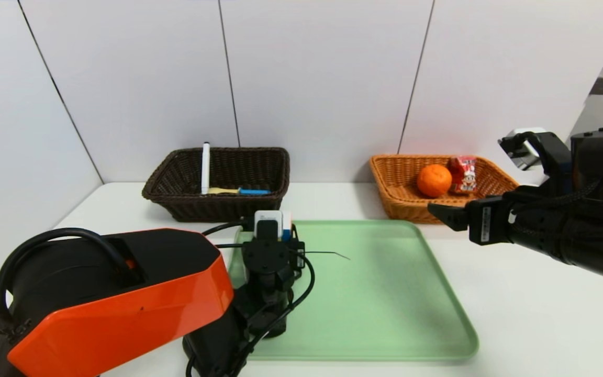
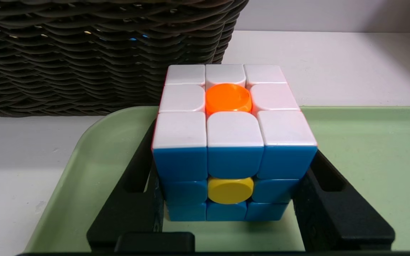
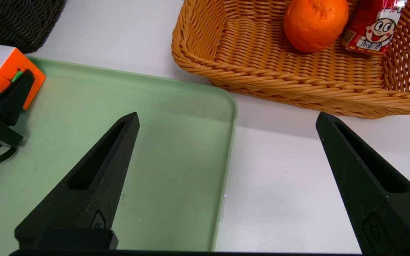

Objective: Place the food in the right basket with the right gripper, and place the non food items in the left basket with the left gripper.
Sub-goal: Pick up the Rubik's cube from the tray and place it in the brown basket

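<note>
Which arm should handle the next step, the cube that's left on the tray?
Left. Its end effector already has fingers on either side of the cube, right before the dark basket. The right end effector hangs open and empty near the orange basket.

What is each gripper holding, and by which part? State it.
The left gripper grips the cube by its two opposite side faces, low down, over the green tray. The right gripper is open and holds nothing.

Support: white table (image 1: pixel 516 293) | Green tray (image 1: pixel 385 293) sat beneath both jaws | Dark basket (image 1: pixel 218 180) and tan basket (image 1: pixel 401 193) lay beyond them
</note>
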Available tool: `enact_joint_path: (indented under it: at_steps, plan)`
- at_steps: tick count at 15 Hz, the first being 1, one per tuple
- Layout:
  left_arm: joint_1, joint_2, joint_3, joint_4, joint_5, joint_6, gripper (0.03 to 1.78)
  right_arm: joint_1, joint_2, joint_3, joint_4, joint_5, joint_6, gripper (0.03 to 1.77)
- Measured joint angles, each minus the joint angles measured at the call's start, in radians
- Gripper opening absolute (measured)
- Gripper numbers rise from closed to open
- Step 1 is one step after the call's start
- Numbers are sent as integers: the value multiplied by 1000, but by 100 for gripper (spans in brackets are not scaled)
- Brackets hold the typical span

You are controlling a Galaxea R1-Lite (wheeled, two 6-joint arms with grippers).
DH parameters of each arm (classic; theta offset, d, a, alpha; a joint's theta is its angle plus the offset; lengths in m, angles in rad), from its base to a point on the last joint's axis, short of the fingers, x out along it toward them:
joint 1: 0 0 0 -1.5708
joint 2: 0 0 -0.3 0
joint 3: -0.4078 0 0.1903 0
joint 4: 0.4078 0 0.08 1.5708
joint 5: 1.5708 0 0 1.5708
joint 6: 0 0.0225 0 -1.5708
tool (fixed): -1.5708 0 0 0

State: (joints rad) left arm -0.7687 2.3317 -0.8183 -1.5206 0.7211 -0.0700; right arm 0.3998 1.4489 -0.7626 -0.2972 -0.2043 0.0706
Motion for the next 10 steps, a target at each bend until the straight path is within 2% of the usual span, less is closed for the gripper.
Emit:
enact_joint_path:
  at_steps: [2, 5, 10]
  plan:
    - [-18, -16, 8, 0, -2, -1, 98, 0, -1, 1, 0, 0, -1, 171]
    - [-99, -76, 68, 0, -36, 22, 98, 0, -1, 2, 0, 0, -17, 171]
    - [-120, -287, 113, 6, -104, 185, 98, 0, -3, 3, 0, 0, -17, 171]
